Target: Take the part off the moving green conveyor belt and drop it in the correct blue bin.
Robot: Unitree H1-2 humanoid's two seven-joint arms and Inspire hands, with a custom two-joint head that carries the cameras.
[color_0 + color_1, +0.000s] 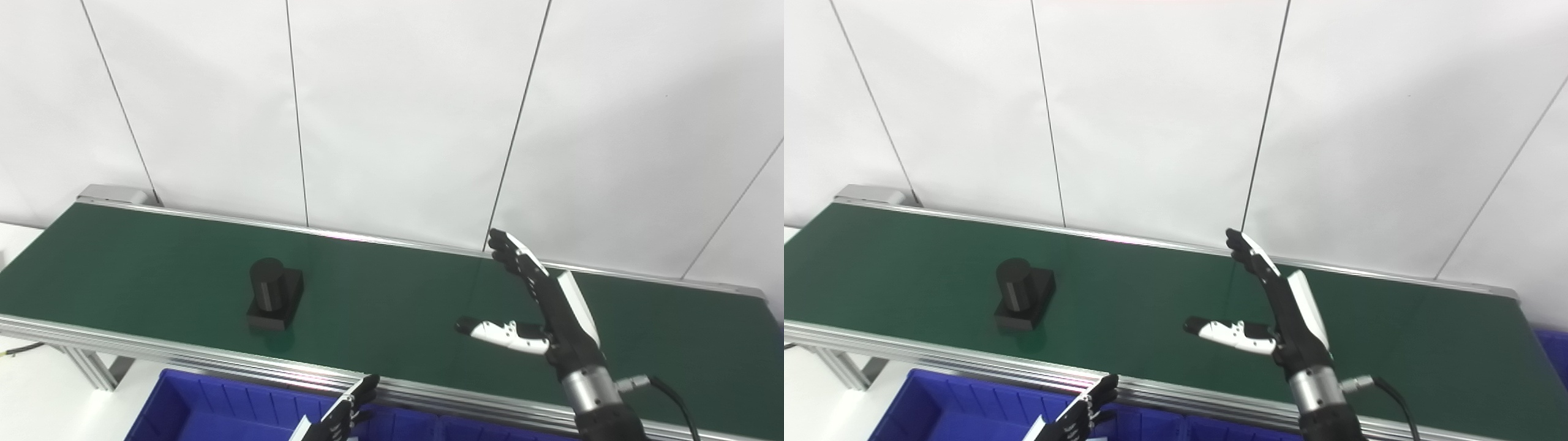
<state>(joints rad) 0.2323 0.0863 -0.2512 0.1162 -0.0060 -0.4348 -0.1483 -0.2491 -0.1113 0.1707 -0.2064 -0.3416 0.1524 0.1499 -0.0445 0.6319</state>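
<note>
Black part on green belt, left half, near front rail, nothing holding it.
Right eye view alone shows a blue bin sliver past the belt's right end. Blue bin below front rail. Right hand over belt, fingers spread, empty, well apart from part. Left hand over bin, fingers extended, mostly cropped.

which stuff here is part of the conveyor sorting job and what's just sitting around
Part of the job:
- black part, on the belt
- green conveyor belt
- blue bin, in front of the belt
- right robot hand, open above the belt
- left robot hand, low over the bin

Just there:
- white wall panels
- cable at the right wrist
</note>
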